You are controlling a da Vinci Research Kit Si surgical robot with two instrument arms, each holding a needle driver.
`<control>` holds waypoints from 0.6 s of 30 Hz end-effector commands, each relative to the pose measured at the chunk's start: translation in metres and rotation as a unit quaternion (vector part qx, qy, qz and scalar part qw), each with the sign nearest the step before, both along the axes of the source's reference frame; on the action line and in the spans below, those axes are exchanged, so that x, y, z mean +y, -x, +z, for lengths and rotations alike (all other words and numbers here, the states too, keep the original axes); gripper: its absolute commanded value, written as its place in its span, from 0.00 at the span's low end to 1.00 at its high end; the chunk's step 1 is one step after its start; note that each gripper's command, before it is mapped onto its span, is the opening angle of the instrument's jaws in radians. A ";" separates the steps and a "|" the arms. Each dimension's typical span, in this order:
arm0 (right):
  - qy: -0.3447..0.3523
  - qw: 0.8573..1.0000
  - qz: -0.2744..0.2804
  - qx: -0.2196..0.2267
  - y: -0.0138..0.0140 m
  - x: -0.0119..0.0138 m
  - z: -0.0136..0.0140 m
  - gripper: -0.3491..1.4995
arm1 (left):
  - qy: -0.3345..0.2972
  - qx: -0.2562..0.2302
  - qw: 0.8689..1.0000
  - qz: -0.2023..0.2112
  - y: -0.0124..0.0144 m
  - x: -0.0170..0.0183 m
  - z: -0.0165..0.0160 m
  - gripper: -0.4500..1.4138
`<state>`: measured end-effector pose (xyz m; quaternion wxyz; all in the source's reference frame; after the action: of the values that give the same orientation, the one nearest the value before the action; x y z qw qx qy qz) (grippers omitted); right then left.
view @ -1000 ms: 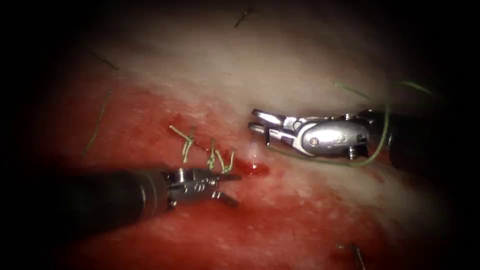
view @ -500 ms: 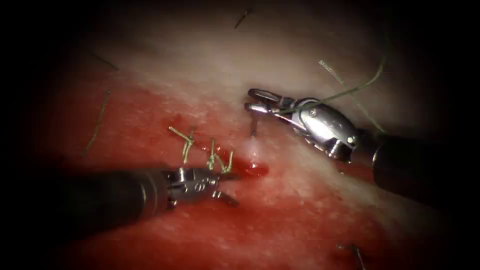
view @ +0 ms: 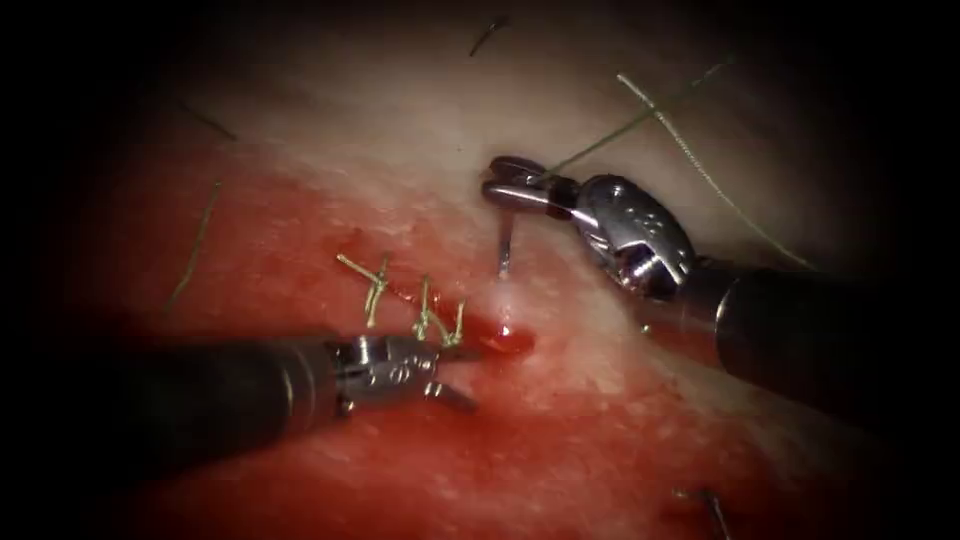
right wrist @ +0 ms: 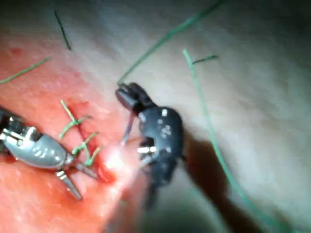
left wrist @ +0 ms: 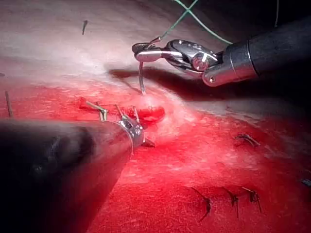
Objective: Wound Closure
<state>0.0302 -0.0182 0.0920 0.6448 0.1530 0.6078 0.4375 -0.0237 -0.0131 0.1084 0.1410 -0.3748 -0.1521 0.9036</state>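
Endoscope view | right tool gripped needle near its thread end, point down beside cut | left tool empty, jaws apart, just below knots | cut's right end unclosed.

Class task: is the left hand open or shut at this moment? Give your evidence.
Open. The left hand shows its two jaws spread apart beside the stitches, holding nothing.

The needle is held near its thread end by the right hand, its point in the tissue at the cut's edge. Green thread is seen trailing away behind that hand.
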 end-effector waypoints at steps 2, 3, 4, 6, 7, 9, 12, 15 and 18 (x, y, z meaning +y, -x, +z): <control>-0.016 1.000 -0.001 -0.003 -0.0009 0.0000 0.0008 0.00 | 0.000 -0.001 1.000 0.001 0.0005 -0.0001 0.0006 0.33; -0.025 1.000 -0.003 -0.004 -0.0010 -0.0001 0.0009 0.00 | 0.000 -0.001 1.000 0.001 0.0005 -0.0001 0.0006 0.33; -0.034 0.999 -0.003 -0.003 -0.0010 -0.0001 0.0010 0.00 | 0.000 -0.001 1.000 0.001 0.0005 -0.0001 0.0006 0.33; -0.063 0.998 -0.004 -0.001 -0.0011 -0.0004 0.0012 0.00 | 0.000 -0.001 1.000 0.001 0.0005 -0.0001 0.0006 0.33; -0.070 0.998 -0.004 -0.001 -0.0012 -0.0005 0.0012 0.00 | 0.000 -0.001 1.000 0.001 0.0005 -0.0001 0.0006 0.33; -0.099 0.995 -0.002 0.004 -0.0012 -0.0006 0.0012 0.00 | 0.000 -0.001 1.000 0.001 0.0005 -0.0001 0.0006 0.33; -0.121 0.993 -0.002 0.015 -0.0013 -0.0006 0.0012 0.00 | 0.000 -0.001 1.000 0.001 0.0005 -0.0001 0.0006 0.33; -0.150 0.988 -0.005 0.022 -0.0014 -0.0009 0.0012 0.00 | 0.000 -0.001 1.000 0.001 0.0005 -0.0001 0.0006 0.33; -0.167 0.986 -0.009 0.025 -0.0017 -0.0013 0.0014 0.00 | 0.000 -0.001 1.000 0.001 0.0005 -0.0001 0.0006 0.33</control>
<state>0.0310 -0.0197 0.0928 0.5984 0.2774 0.5379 0.5250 -0.0237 -0.0130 0.1084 0.1407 -0.3748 -0.1523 0.9036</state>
